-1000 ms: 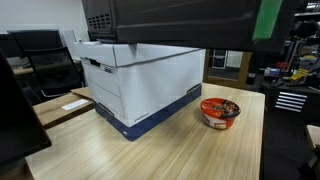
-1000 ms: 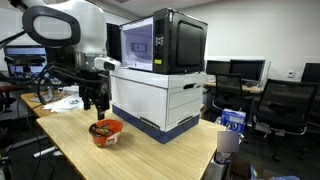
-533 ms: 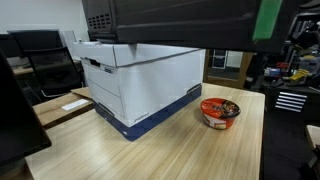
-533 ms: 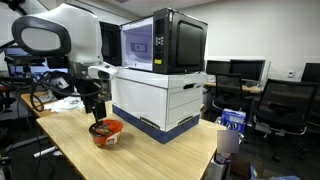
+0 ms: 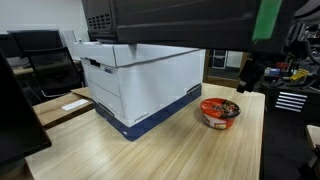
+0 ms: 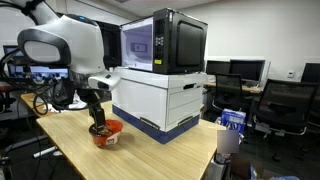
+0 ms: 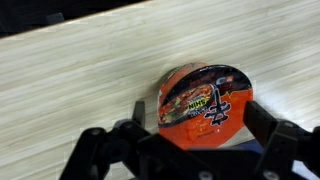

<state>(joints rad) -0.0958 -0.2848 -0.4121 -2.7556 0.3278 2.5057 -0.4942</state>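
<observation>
Lower centre of wrist view: sealed noodle bowl (image 7: pixel 205 100), contents hidden.
Flanked by gripper (image 7: pixel 193 112) spread wide, nothing held; on wooden table (image 7: pixel 60 70).

White rounded arm (image 6: pixel 68 45), black wrist (image 6: pixel 94 97), black two-fingered pincer (image 6: pixel 98 124)

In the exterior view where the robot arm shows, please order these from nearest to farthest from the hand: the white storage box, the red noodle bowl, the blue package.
1. red noodle bowl: directly below the open hand.
2. white storage box: beside the bowl, under the microwave.
3. blue package: past the box, by the other end of the table.
</observation>
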